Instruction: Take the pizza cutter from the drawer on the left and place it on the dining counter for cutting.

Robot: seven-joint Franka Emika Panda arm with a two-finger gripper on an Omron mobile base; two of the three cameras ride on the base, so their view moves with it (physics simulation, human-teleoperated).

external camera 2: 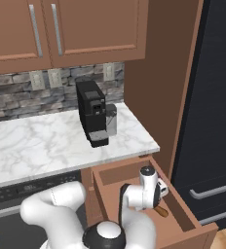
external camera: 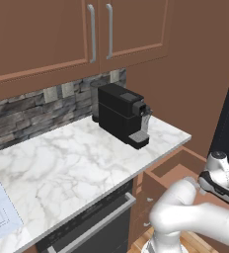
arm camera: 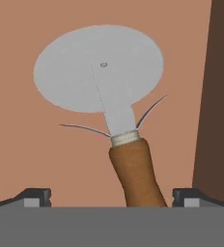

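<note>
Brown wood lined the open drawer (external camera 2: 183, 214) under the marble worktop (external camera 2: 47, 141) with its black coffee machine (external camera 2: 93, 114). Directly beneath the gripper (arm camera: 111, 195) lay the pizza cutter (arm camera: 104, 77), flat on the drawer floor, its wooden handle running between the two fingertips (arm camera: 36, 197), wheel beyond them. The jaws stood spread wide, holding nothing, on either side of the handle.

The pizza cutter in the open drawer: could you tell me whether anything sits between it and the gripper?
Nothing visible does. The gripper is open with the pizza cutter lying flat on the drawer floor, its handle between the fingertips.
</note>
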